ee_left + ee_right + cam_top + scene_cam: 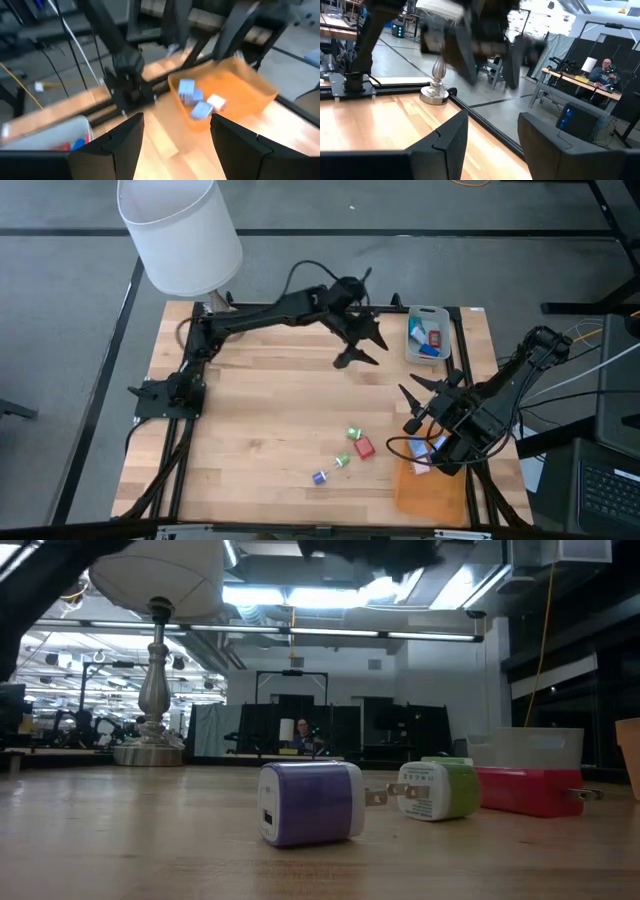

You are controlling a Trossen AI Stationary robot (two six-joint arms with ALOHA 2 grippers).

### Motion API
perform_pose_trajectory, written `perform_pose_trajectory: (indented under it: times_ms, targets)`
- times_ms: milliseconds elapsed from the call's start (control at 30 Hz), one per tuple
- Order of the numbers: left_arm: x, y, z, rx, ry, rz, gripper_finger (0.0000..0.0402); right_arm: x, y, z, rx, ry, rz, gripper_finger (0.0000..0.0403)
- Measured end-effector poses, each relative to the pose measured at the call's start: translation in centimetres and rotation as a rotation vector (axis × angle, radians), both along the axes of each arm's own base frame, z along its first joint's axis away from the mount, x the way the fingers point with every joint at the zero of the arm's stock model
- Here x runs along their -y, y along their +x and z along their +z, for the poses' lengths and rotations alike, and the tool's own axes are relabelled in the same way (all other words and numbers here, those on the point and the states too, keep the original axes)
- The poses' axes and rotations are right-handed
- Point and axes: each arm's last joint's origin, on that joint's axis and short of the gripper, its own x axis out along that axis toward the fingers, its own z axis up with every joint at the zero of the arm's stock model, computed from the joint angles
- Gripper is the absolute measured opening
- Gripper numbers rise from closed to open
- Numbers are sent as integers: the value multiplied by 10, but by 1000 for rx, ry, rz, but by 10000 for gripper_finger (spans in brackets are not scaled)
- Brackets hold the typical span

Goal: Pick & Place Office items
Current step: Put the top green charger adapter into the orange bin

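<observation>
I see broad bare wood on the table (250, 440) across its left and middle, open to a pass from above. Near the front right, a loose cluster of office items (345, 452) narrows the way. The grey tray (428, 335) occupies the far right corner and the orange tray (432, 490) the near right. The lamp (182, 232) overhangs the far left corner. Both arms hang above the right half, crowding it
</observation>
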Motion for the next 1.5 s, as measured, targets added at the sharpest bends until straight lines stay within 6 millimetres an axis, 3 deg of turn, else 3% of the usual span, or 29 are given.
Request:
perform_pose_trajectory:
  times_ms: [100,367,700,800,900,967,1033,1167,1233,1367,1500]
  targets:
    - [10,-20,27,39,28,24,223,0,0,-1,19,16,-1,171]
    - [40,-93,93,159,149,317,223,-10,4,18,29,27,15,171]
    - [111,-195,111,314,175,595,223,-33,26,52,43,57,21,171]
    - [131,-228,115,391,149,627,223,-40,39,65,-10,73,133,171]
    - [147,-255,109,407,124,649,223,-52,58,90,53,43,465,171]
    - [156,-268,98,391,132,672,223,-60,65,103,174,-83,697,171]
    - [166,-277,85,372,147,702,223,-60,68,108,214,-173,725,171]
    - [187,-299,60,349,138,677,223,-55,71,102,131,-168,604,171]
    - [197,-309,47,344,111,663,223,-59,74,93,71,-174,740,171]
    - [213,-321,11,342,95,692,223,-70,74,74,-45,-116,1220,171]
    - [223,-328,-19,365,90,734,223,-69,76,67,-101,16,1239,171]
